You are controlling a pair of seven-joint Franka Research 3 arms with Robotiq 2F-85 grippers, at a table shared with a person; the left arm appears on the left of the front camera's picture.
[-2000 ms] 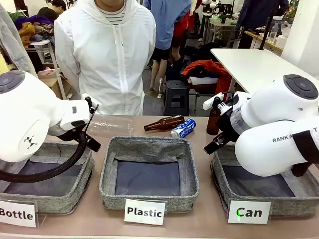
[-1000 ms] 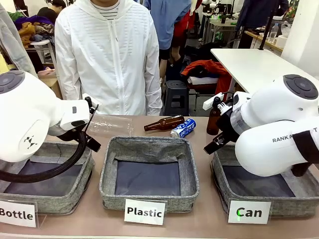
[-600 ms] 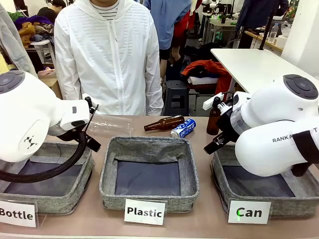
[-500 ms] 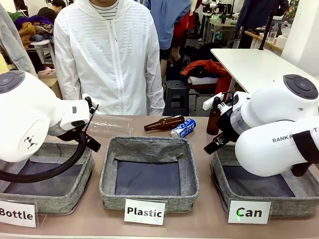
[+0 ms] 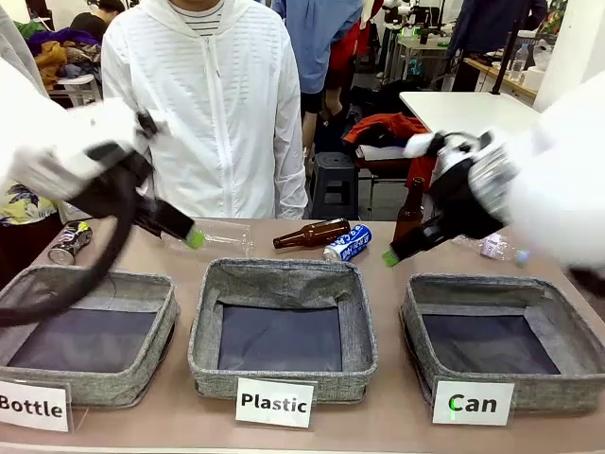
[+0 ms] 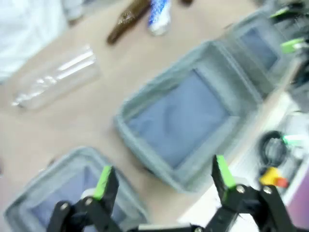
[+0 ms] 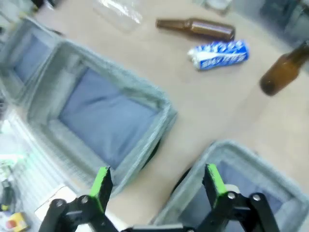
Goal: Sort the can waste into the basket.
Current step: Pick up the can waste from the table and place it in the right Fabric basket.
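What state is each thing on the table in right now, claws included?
left claw: open, empty
right claw: open, empty
blue and white can: lying on its side
crushed can: lying on the table
Can basket: empty
Plastic basket: empty
Bottle basket: empty
left brown bottle: lying on its side
right brown bottle: standing upright
clear plastic bottle: lying on its side

Tan worktop (image 5: 389, 421), carrying three grey fabric baskets in a row along the near edge: "Bottle" (image 5: 113, 378) left, "Plastic" (image 5: 284, 276) middle, "Can" basket (image 5: 473, 288) right. Behind them, lying flat: crushed dark can (image 5: 70, 242) far left, clear plastic bottle (image 5: 222, 236), brown glass bottle (image 5: 312, 233), blue and white can (image 5: 347, 243) just beside it. Farther right, an upright brown bottle (image 5: 412, 203) and a second clear bottle (image 5: 493, 246).
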